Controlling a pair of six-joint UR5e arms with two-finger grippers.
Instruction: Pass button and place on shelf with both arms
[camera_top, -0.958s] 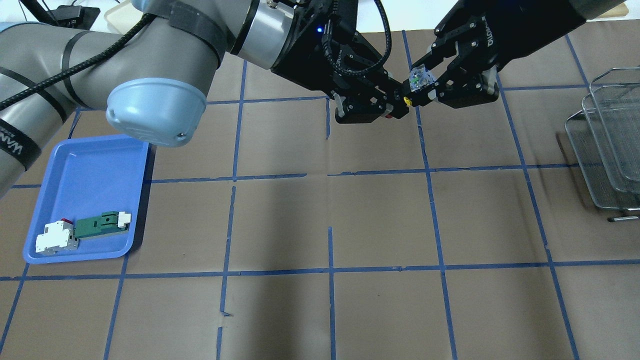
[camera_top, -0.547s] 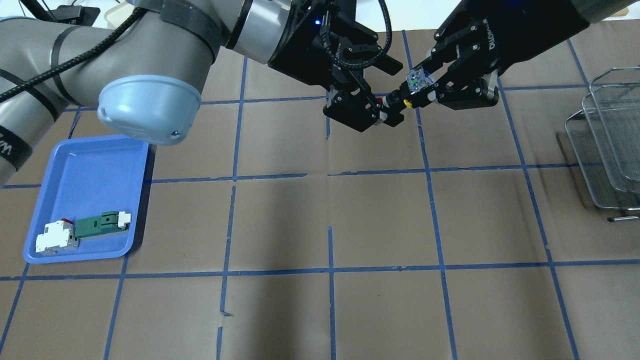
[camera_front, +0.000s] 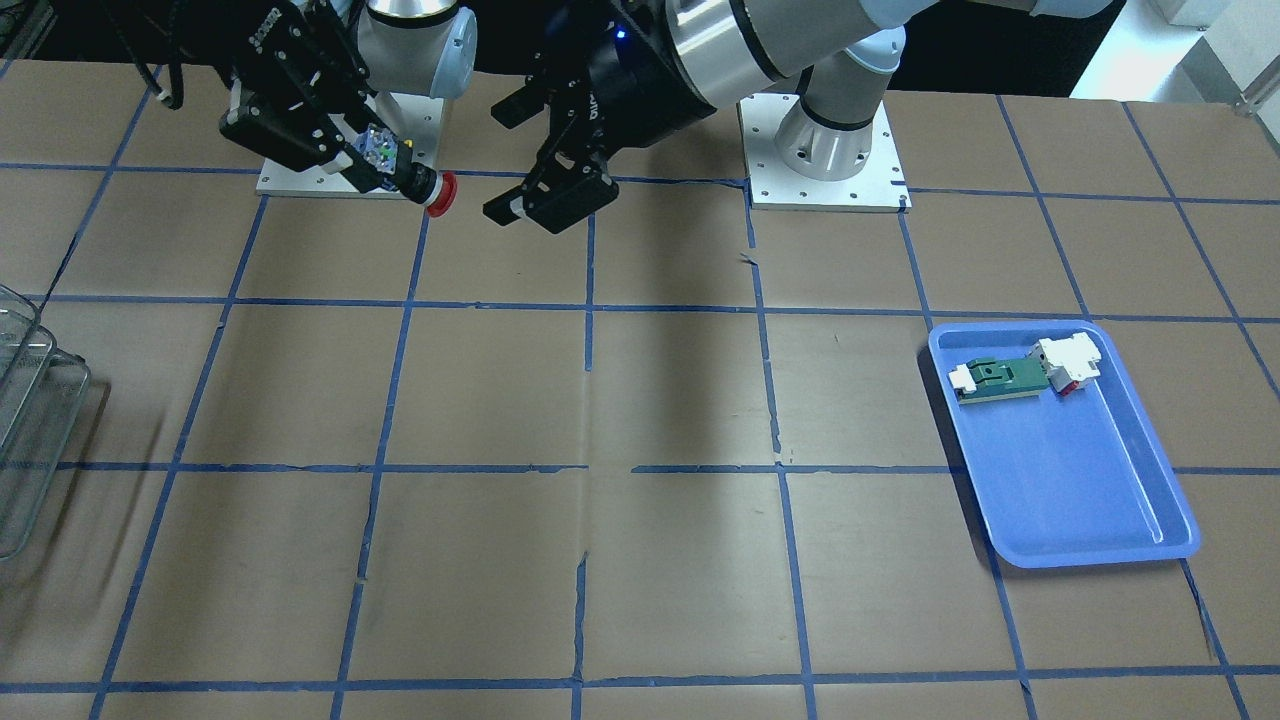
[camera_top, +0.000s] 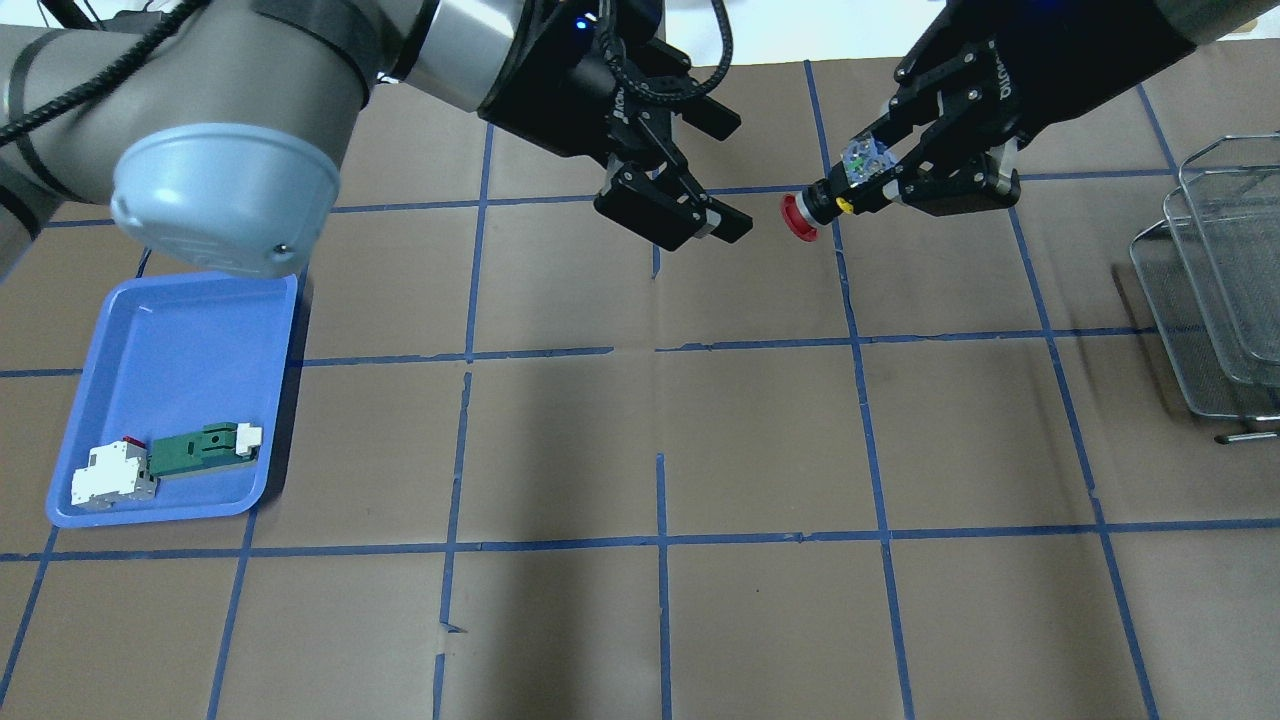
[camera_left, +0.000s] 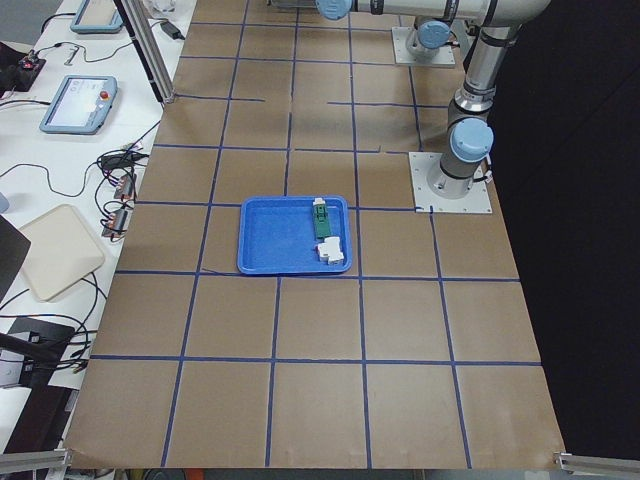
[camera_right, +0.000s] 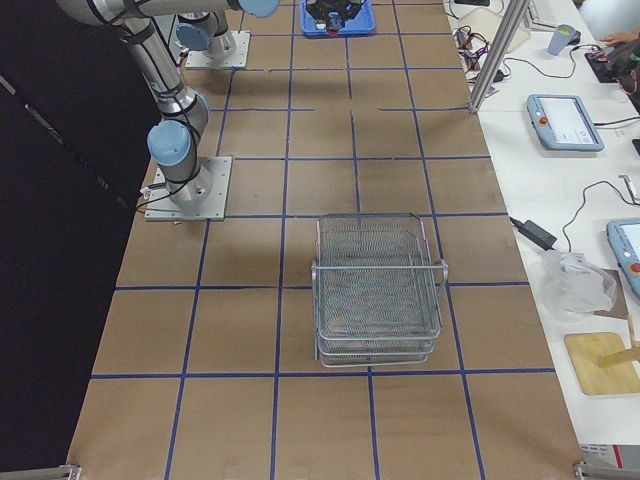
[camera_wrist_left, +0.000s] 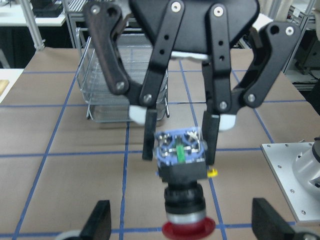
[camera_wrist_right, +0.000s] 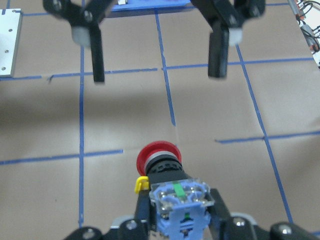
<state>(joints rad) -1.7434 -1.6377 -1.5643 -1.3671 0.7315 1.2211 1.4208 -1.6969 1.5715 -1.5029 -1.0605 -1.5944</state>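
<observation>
Gripping the button (camera_top: 815, 208) by the blue-clear block at its rear, the right claw (camera_top: 858, 178) holds it in the air above the worktop (camera_top: 760, 440). The red cap points sideways towards the left claw (camera_top: 737, 172). The left claw's fingers are spread wide and hold nothing. It hangs near the cap, with a clear gap between the two.

In the right wrist view the button (camera_wrist_right: 165, 172) juts out ahead of the claw that clamps it, and the other claw's two fingers stand well apart beyond it.

The shelf (camera_top: 1215, 290) stands at the worktop's right edge in the overhead view, well apart from both claws. At the left, a blue tray (camera_top: 180, 330) holds a green board (camera_top: 200, 450) and a white block (camera_top: 110, 475), lying end to end.
</observation>
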